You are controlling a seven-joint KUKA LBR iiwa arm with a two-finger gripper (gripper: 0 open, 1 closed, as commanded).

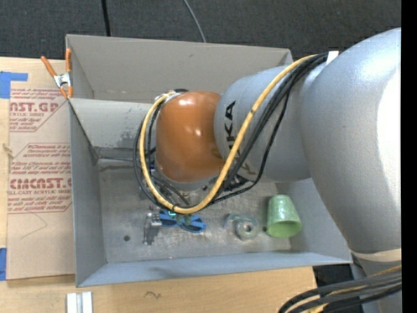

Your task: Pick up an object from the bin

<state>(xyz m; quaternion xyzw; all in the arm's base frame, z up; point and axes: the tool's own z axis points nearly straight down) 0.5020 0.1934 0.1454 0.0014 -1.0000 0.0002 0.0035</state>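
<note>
Claw (168,214) is low at the front of the bin (83,194), over a small blue piece (189,223). Open or closed: cannot tell, the orange cover (186,135) hides it. Grey ring (244,227) and green cup (283,216) lie apart. Risk: the blue piece lies flat, so it may skid away and leave an empty grasp.

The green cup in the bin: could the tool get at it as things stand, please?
Probably yes: the green cup lies on bare floor with nothing on top, apart from the small grey ring beside it. The tool is left of it, so it must shift over.
</note>
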